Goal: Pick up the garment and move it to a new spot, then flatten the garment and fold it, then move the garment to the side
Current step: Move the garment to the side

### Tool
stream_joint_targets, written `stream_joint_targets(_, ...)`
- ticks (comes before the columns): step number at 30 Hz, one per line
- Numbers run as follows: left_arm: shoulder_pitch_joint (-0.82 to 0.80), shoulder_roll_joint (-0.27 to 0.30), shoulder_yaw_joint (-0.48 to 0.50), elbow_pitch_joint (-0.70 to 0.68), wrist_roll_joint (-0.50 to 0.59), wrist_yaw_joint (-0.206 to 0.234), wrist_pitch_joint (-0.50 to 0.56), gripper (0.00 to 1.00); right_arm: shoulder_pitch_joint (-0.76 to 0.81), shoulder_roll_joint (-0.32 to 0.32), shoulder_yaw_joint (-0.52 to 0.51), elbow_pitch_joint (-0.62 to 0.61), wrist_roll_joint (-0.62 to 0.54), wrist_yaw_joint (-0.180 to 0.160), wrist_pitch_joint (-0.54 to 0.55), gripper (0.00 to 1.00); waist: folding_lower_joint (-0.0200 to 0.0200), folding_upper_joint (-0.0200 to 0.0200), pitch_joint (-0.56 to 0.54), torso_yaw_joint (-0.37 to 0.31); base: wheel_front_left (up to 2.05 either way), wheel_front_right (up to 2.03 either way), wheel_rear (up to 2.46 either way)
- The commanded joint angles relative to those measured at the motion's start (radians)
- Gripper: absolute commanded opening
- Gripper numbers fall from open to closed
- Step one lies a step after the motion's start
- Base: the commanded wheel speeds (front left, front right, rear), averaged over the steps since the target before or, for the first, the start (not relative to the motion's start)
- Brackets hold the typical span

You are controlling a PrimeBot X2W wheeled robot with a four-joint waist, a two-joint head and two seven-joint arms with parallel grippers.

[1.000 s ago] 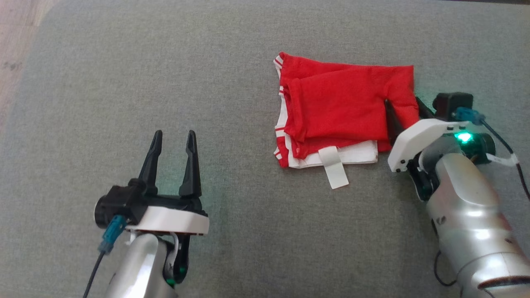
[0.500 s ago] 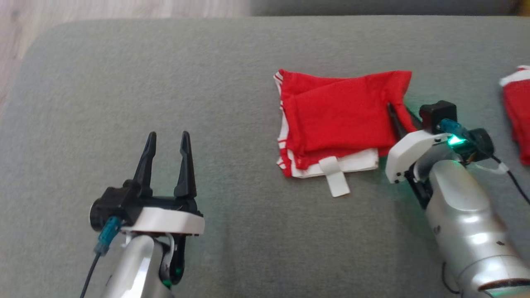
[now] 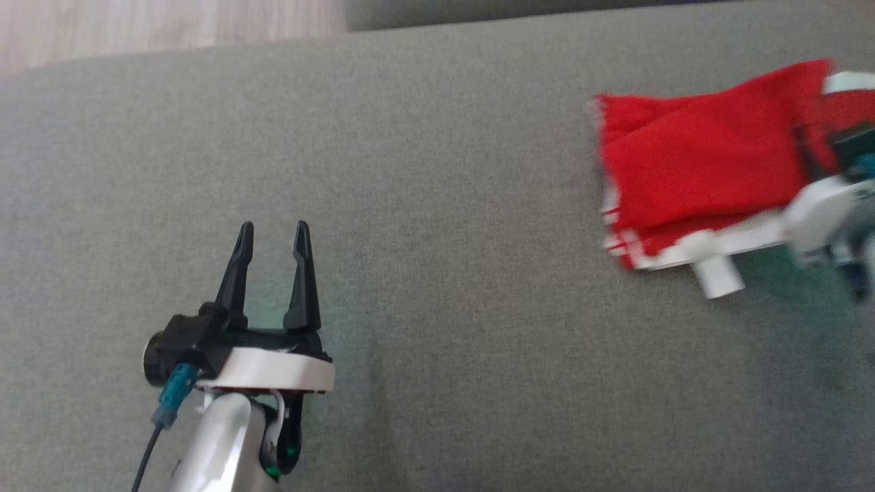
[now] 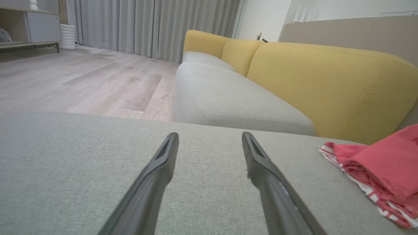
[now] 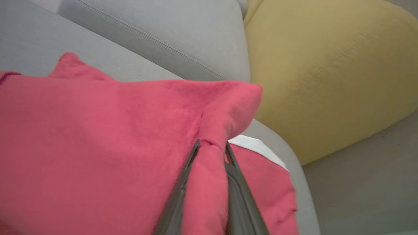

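Observation:
A folded red garment (image 3: pixel 697 164) with white striped trim and a white tag lies on the grey couch seat (image 3: pixel 437 307) at the far right of the head view. My right gripper (image 5: pixel 211 145) is shut on a pinched fold at the garment's right edge (image 5: pixel 98 140), and its blurred white wrist (image 3: pixel 820 212) sits at the frame's right border. My left gripper (image 3: pixel 273 229) stands open at the lower left above bare cushion, far from the cloth. In the left wrist view the garment (image 4: pixel 385 166) lies off to the right of the open left gripper (image 4: pixel 209 137).
A second red piece with a white band (image 3: pixel 851 96) lies just past the held garment, also under it (image 5: pixel 261 182) in the right wrist view. Yellow back cushions (image 4: pixel 326 85) border the seat. Wood floor (image 3: pixel 171 27) lies beyond the couch's far left edge.
The head camera has tilted, so the couch edge sits lower. My right gripper has dragged the garment to the right, away from the left gripper, which has stayed put.

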Motion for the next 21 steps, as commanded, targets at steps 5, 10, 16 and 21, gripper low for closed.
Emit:
stream_joint_targets(5,-0.065,0.006,0.031,-0.035,0.016,-0.010,-0.008,1.00,-0.034,-0.173,-0.028,-0.071,-0.009,-0.001,0.064,0.00,0.0000,0.0000,0.074,0.001,0.00,0.00,0.00)
stream_joint_targets(10,-0.091,0.006,0.033,-0.031,0.024,-0.020,-0.008,1.00,-0.036,-0.263,-0.095,-0.090,-0.030,-0.001,0.120,0.00,0.0000,0.0000,0.122,0.013,0.00,0.00,0.00)
stream_joint_targets(16,-0.116,0.006,0.036,-0.031,0.025,-0.028,-0.008,1.00,-0.036,-0.300,-0.186,-0.095,-0.032,-0.001,0.139,0.00,0.0000,0.0000,0.168,0.030,0.00,0.00,0.00)
stream_joint_targets(21,-0.129,0.006,0.040,-0.026,0.026,-0.033,-0.008,1.00,-0.034,-0.288,-0.229,-0.103,-0.044,-0.001,0.144,0.00,0.0000,0.0000,0.185,0.035,0.00,0.00,0.00)
